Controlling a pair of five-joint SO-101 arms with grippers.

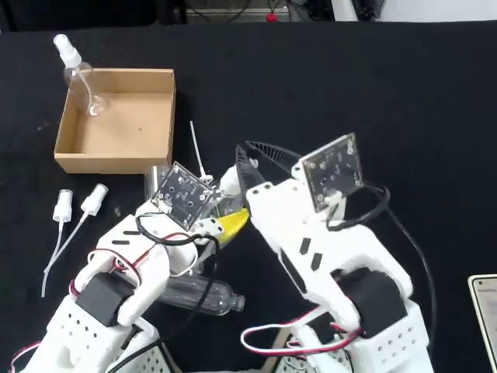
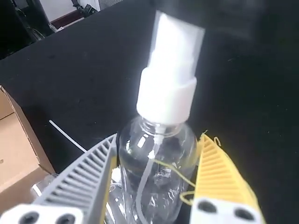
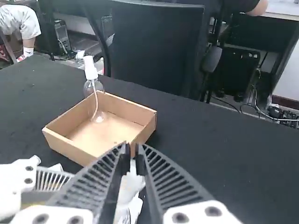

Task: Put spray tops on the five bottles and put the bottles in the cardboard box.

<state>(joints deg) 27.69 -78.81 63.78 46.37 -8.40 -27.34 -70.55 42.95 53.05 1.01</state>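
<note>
Clear plastic bottle [image 2: 154, 168], upright, gripped between the jaws of the left end effector [image 2: 159, 140]. White spray top [image 2: 166, 93] seated on its neck and near the closed right end effector [image 3: 132, 149]; tightness not determinable. Second bottle [image 1: 81, 81], already capped, leaned in a far corner of the cardboard box [image 1: 116, 162]. Uncapped bottle [image 1: 203, 295] laid on the bench [image 1: 349, 93] near the left arm. Two loose spray tops [image 1: 62, 206] [image 1: 94, 199] set beside the box. Progress judged early: one boxed, one being capped, the rest yet to be fitted and boxed.
</note>
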